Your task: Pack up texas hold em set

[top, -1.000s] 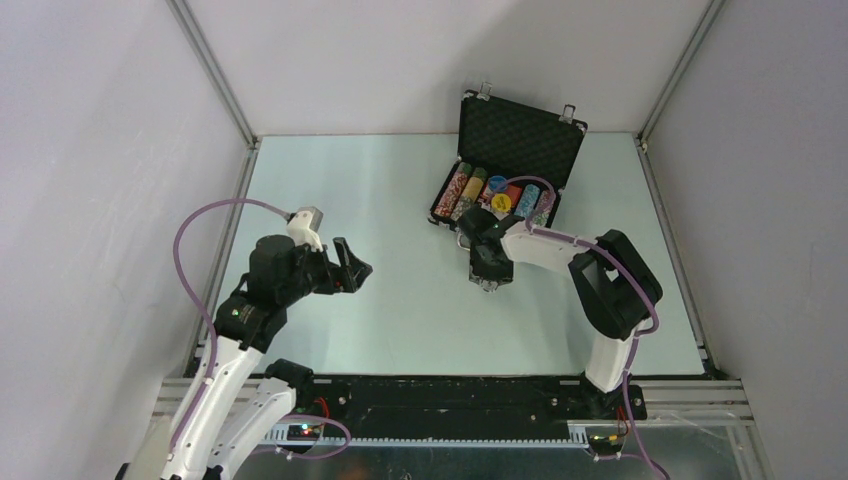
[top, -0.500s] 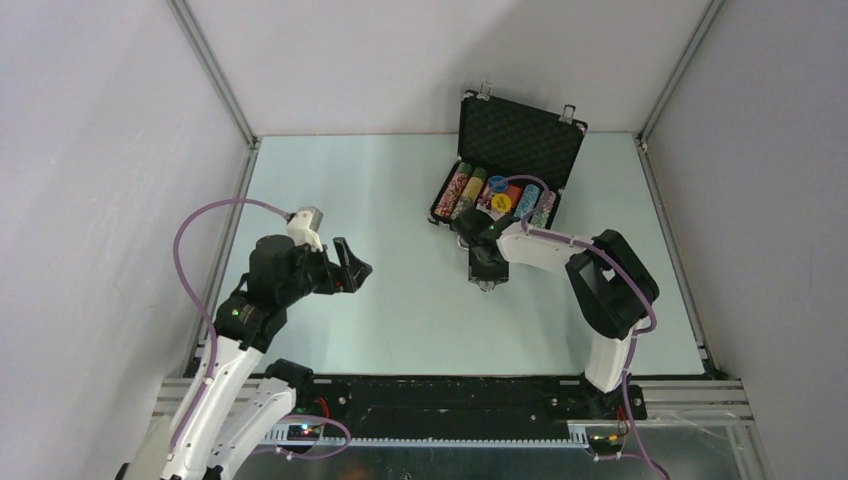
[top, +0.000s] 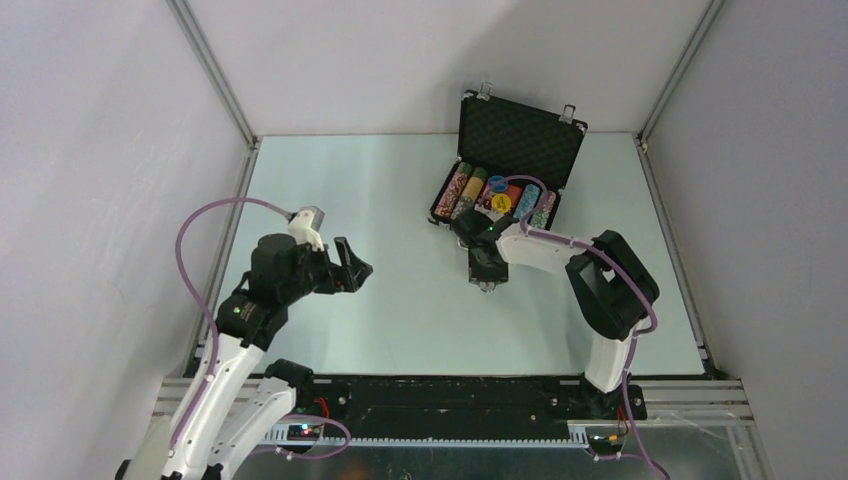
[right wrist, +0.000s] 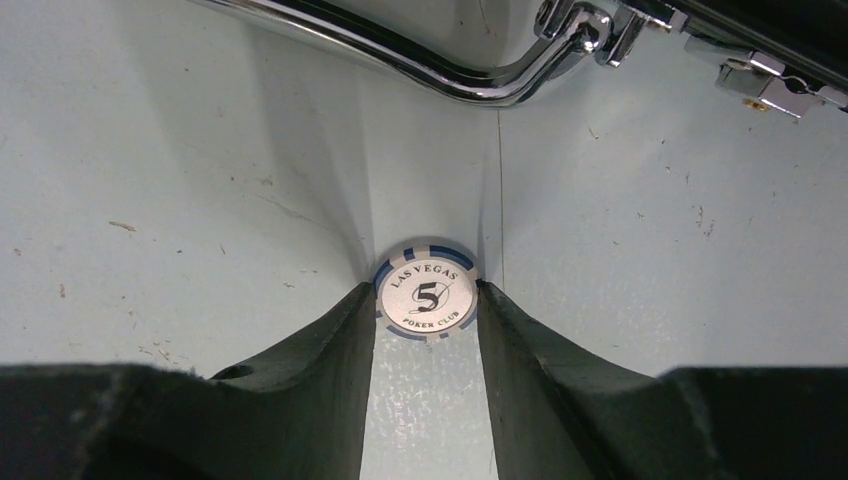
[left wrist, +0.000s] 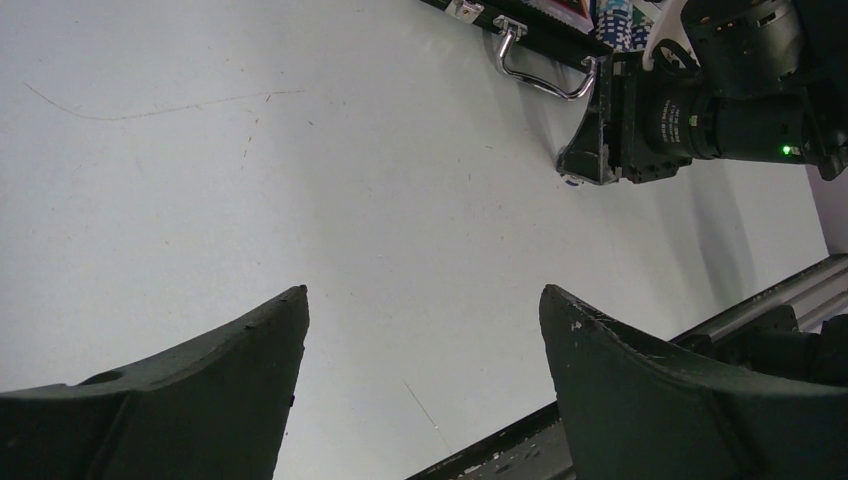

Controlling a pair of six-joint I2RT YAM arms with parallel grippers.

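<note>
Where the pale green counter (top: 380, 200) meets the far wall, a black briefcase (top: 520, 135) stands open right of centre, its foam-lined lid (top: 535, 120) raised upright. In the tray lie rows of chips (top: 456, 190) side by side, with a blue disc (top: 497, 183) and a yellow disc (top: 501, 202) among them.

Just in front of the case, on the near side of its silver handle (right wrist: 420, 60), the right tool (top: 487, 283) points down at the counter. Seen from its own wrist, its two dark fingers (right wrist: 330, 370) are drawn in on a single poker chip (right wrist: 427, 298), one touching each side of its rim. The chip lies flat on the counter, white with blue edge marks, printed "Las Vegas Poker Club" around a large 5. A silver latch (right wrist: 765, 80) shows on the case front at the upper right of that view.

Well apart, over the left half of the counter, the left tool (top: 352, 266) hangs above the surface with its jaws spread wide and nothing between them. It faces towards the briefcase, and its wrist view shows bare, lightly scuffed counter beneath it, with the handle and the right arm in the far corner.
</note>
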